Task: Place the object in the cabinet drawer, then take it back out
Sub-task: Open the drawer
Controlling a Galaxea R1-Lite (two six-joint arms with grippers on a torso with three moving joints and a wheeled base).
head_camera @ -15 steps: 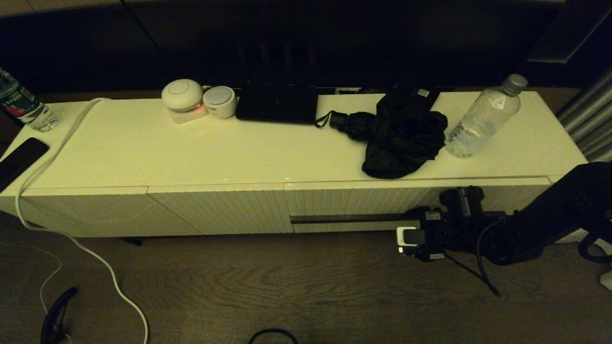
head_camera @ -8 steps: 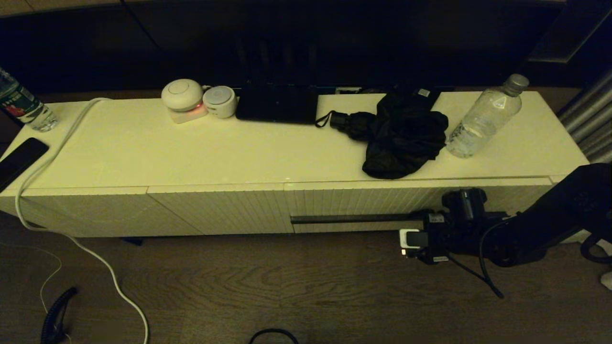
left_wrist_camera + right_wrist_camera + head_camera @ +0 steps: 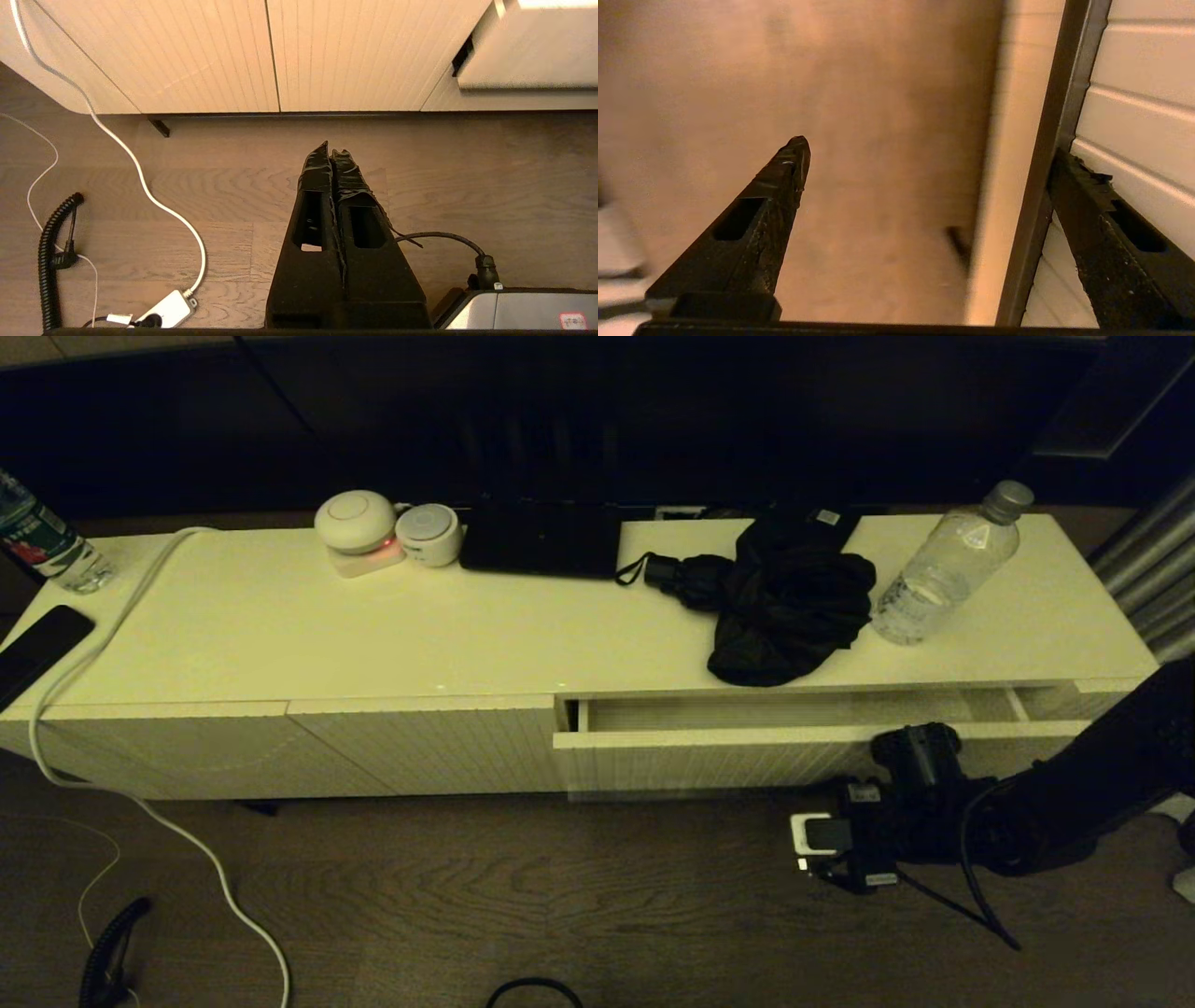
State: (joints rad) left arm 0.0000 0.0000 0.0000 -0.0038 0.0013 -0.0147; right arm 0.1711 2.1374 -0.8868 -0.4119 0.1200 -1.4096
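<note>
We see the right end effector (image 3: 924,154) low before the cabinet drawer (image 3: 747,751), its fingers spread wide, one finger (image 3: 1087,196) behind the dark handle strip (image 3: 1057,140) and gripping nothing. The drawer stands partly out under the surface (image 3: 373,625). The left end effector (image 3: 332,151) hangs closed and empty above the floor (image 3: 467,177).

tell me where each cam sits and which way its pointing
Head view: on the robot's head, looking forward and down at the cabinet drawer, open; right claw below its front.
Left wrist view: behind the shut left claw, facing the floor and cabinet base.
Right wrist view: behind the open right claw, one finger behind the dark handle strip.
Shared: the drawer, in all three views.
</note>
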